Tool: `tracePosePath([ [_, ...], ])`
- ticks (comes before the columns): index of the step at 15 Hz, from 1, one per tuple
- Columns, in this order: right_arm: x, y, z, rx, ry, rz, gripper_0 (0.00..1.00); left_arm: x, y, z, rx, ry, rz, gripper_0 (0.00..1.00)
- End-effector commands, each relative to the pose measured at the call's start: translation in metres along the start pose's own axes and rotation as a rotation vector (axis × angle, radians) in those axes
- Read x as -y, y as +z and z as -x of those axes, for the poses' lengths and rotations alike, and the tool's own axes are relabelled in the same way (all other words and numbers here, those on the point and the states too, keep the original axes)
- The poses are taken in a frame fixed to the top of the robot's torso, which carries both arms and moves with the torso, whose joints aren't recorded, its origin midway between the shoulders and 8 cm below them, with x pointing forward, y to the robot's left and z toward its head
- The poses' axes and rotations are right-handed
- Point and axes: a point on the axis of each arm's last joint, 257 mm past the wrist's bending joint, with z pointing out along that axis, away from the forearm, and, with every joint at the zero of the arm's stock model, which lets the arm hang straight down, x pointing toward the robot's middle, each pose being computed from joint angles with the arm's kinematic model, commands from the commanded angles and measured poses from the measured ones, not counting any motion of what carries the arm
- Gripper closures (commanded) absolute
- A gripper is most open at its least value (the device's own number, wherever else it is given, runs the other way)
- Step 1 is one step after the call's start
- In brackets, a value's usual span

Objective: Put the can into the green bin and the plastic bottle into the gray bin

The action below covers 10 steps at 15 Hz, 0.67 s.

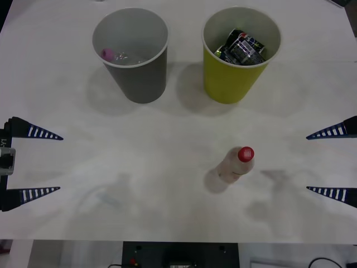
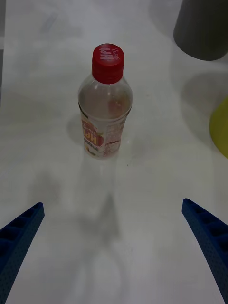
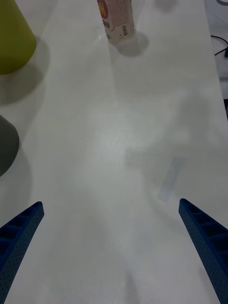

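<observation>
The plastic bottle (image 1: 236,163) stands upright on the white table, clear with a red cap and an orange-red label. It also stands ahead of my right gripper (image 2: 112,205), which is open and well short of the bottle (image 2: 104,111). That right gripper (image 1: 333,162) sits at the table's right edge. At the left edge my left gripper (image 1: 34,163) is open and holds nothing. The gray bin (image 1: 142,81) stands at the back left. To its right is the green bin (image 1: 226,84), with a dark can (image 1: 244,48) lying inside it.
A pink-capped clear bottle (image 1: 109,54) lies inside the gray bin. The left wrist view has the plastic bottle's base (image 3: 117,21) far ahead, with the green bin (image 3: 12,38) and gray bin (image 3: 5,147) to one side. The table's front edge (image 1: 178,240) is near me.
</observation>
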Motion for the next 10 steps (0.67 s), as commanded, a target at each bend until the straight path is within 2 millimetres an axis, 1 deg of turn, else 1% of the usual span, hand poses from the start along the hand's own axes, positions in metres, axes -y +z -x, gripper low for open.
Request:
tracePosePath([
  [1, 0.000, 0.000, 0.000, 0.000, 0.000, 0.000, 0.00, 0.000, 0.000, 0.000, 0.000, 0.000, 0.000, 0.02],
  [2, -0.010, 0.006, 0.002, 0.017, 0.014, 0.022, 0.00, 0.000, 0.000, 0.000, 0.000, 0.000, 0.000, 0.02],
  [5, -0.007, 0.006, 0.013, 0.034, -0.007, 0.015, 0.00, 0.000, 0.000, 0.000, 0.000, 0.000, 0.000, 0.02],
  [7, -0.005, 0.007, 0.012, 0.039, -0.010, 0.004, 0.00, 0.000, 0.000, 0.000, 0.000, 0.000, 0.000, 0.02],
  [10, -0.008, 0.012, 0.006, 0.048, -0.006, 0.004, 0.00, 0.000, 0.000, 0.000, 0.000, 0.000, 0.000, 0.02],
])
